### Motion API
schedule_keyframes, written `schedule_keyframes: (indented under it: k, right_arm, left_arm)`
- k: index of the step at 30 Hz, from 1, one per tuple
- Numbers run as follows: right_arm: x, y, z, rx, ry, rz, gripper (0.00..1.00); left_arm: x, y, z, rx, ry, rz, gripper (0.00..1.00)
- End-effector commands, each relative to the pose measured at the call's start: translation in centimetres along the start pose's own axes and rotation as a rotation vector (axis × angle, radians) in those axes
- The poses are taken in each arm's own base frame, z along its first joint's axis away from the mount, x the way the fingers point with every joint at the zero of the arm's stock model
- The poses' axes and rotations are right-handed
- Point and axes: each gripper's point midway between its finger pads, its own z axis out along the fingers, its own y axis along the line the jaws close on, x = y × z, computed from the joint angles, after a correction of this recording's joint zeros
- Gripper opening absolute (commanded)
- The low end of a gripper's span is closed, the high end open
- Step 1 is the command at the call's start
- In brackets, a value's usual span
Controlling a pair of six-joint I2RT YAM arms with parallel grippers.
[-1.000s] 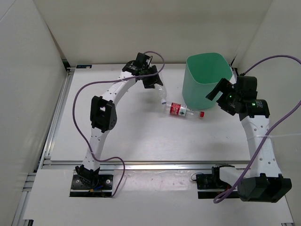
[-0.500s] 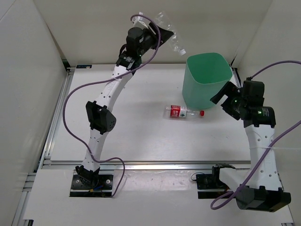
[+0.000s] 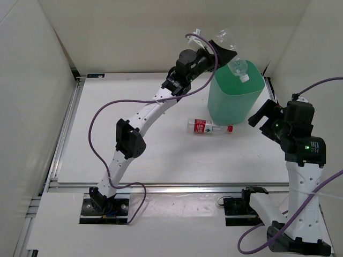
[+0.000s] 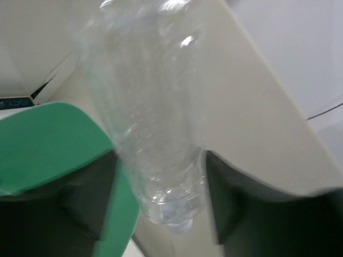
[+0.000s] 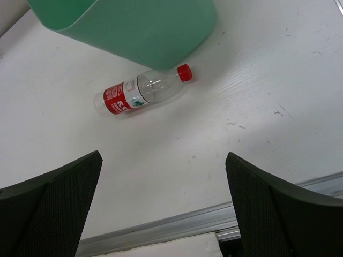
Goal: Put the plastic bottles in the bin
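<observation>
Swinging right to above bin (image 3: 230, 104) — left tool (image 3: 220, 44), clear bottle (image 3: 236, 67) neck-down between fingers (image 4: 252, 214), grip unclear; right tool (image 5: 163, 160) spread.

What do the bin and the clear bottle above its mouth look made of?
Bin: probably moulded plastic, mint green, smooth with a dull sheen. Clear bottle: thin transparent plastic, glossy, with bright highlights and the wall behind showing through it.

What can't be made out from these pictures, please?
Grip of the left tool on the clear bottle: left wrist view is blurred.
Contents of the bin: in the top view, its wall and the bottle hide the inside; the right wrist view crops its mouth.
Label text of the red-labelled bottle: too small in both views.
</observation>
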Motion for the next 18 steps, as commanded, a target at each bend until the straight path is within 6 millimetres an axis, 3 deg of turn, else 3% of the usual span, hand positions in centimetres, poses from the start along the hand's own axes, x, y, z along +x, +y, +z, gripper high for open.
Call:
schedule_keyframes:
  k: [1, 2, 3, 4, 6, 9, 12, 13, 14, 15, 16, 17, 18]
  right_arm:
    - [-0.2, -0.8, -0.6, 0.033, -0.019, -0.028, 1.00]
    - [-0.2, -0.8, -0.5, 0.033, -0.019, -0.028, 1.00]
    - [-0.1, -0.7, -0.6, 0.024, -0.014, -0.028, 1.00]
    - [-0.4, -0.5, -0.5, 0.018, -0.025, -0.028, 1.00]
    - [-0.5, -0.2, -0.2, 0.007, -0.021, -0.028, 1.00]
    - [-0.9, 0.5, 0.2, -0.021, -0.014, -0.029, 1.00]
    - [-0.8, 1.0, 0.5, -0.040, -0.001, -0.018, 1.00]
    - [-1.1, 1.1, 0.3, -0.045, -0.009, -0.019, 1.00]
    - [-1.1, 1.1, 0.3, -0.045, -0.009, -0.019, 1.00]
    - [-1.0, 1.1, 0.6, -0.044, -0.008, -0.018, 1.00]
    - [-1.0, 1.1, 0.6, -0.044, -0.008, -0.009, 1.00]
    - [-0.6, 0.9, 0.9, -0.038, 0.003, -0.009, 1.00]
    - [-0.6, 0.9, 0.9, -0.038, 0.003, -0.009, 1.00]
  left_arm:
    - [-1.2, -0.9, -0.9, -0.024, -0.017, 0.088, 0.84]
    - [-2.1, -0.6, -1.2, -0.044, -0.027, 0.143, 0.98]
    - [-4.8, -0.7, -2.1, -0.065, -0.061, 0.164, 1.00]
    - [-5.1, 1.4, -2.6, -0.118, -0.055, 0.163, 1.00]
    - [-8.0, 2.8, -4.0, -0.168, -0.080, 0.171, 1.00]
    - [-8.3, 4.4, -4.8, -0.215, -0.066, 0.159, 1.00]
    - [-8.8, 6.9, -7.3, -0.305, -0.046, 0.127, 1.00]
    - [-10.4, 5.7, -9.0, -0.315, -0.075, 0.112, 1.00]
    - [-7.2, 9.4, -10.6, -0.403, -0.011, 0.059, 1.00]
    - [-6.6, 10.7, -11.8, -0.446, -0.013, -0.025, 1.00]
    - [-6.4, 10.6, -13.1, -0.457, -0.005, -0.070, 1.00]
    - [-4.6, 11.5, -14.0, -0.477, 0.036, -0.130, 1.00]
    - [-1.1, 14.6, -16.2, -0.564, 0.098, -0.210, 1.00]
